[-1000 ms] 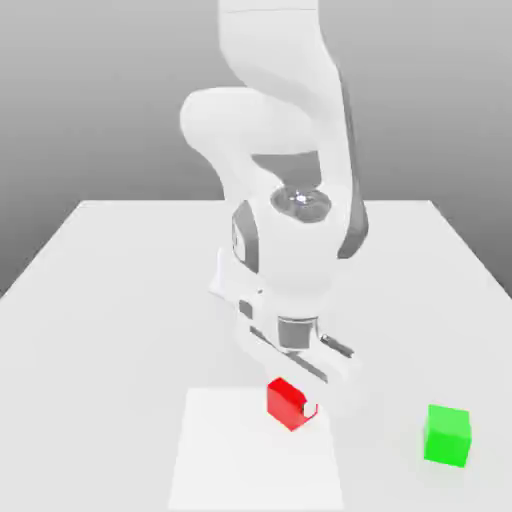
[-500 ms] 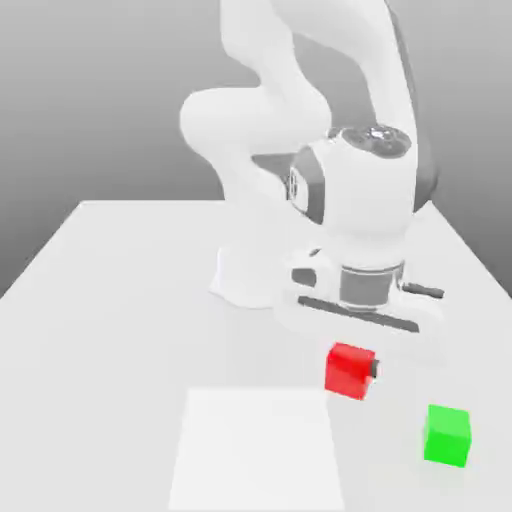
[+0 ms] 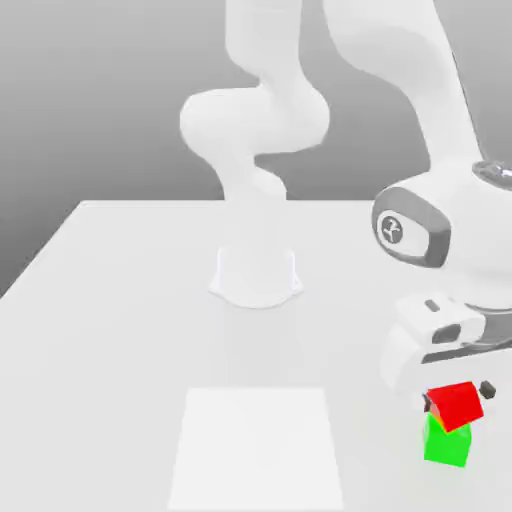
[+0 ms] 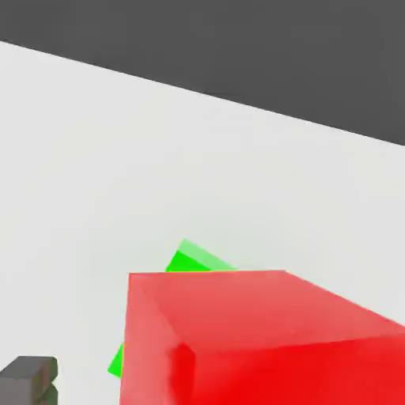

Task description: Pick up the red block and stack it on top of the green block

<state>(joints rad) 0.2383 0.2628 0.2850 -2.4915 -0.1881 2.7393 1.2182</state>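
The red block (image 3: pixel 456 403) lies tilted on top of the green block (image 3: pixel 446 445), near the table's front in the exterior view's right. My gripper (image 3: pixel 458 396) hangs straight over the pair, with one dark fingertip on each side of the red block. It is open. In the hand view the red block (image 4: pixel 261 340) fills the near part and covers most of the green block (image 4: pixel 194 259). One fingertip (image 4: pixel 28 378) stands off from the red block's side with a gap of table between them.
The white table (image 3: pixel 120 300) carries a paler square patch (image 3: pixel 256 447) at the front middle. The arm's round base (image 3: pixel 256 275) stands at the table's middle. The two blocks sit close to the table's edge on the exterior view's right.
The gripper carried the red block from over the pale patch toward the exterior view's right, onto the green block. Its fingers then spread away from the red block.
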